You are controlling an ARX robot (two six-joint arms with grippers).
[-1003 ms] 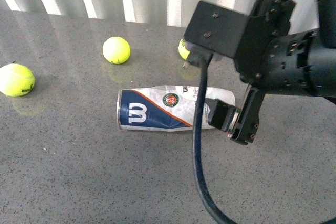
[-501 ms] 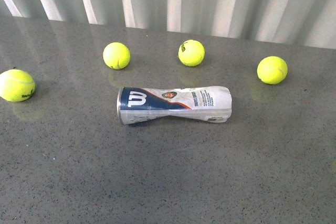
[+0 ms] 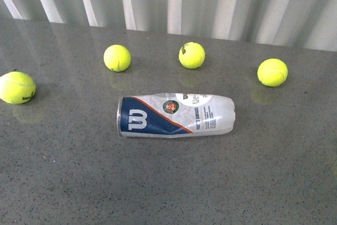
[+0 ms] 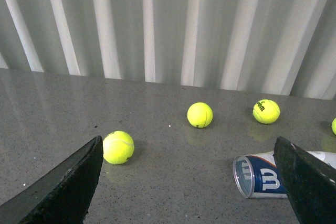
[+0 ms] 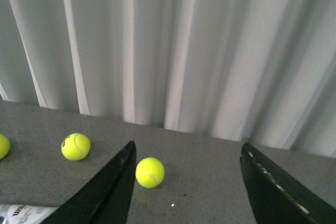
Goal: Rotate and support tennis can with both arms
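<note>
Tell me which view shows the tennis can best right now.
The front view: the whole tennis can lies on its side, label and W logo plain. The left wrist view shows only its silver-rimmed end, the rest mostly behind the left gripper's finger. The right wrist view catches just a sliver of label.

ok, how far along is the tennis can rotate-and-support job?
Done: nothing I can confirm. The tennis can lies on its side on the table.
In hand: nothing. The left end effector and right end effector are both open, empty and apart from the can, and neither arm shows in the front view.
Left: probably everything, meaning gripping and rotating the can while the other arm supports it.
</note>
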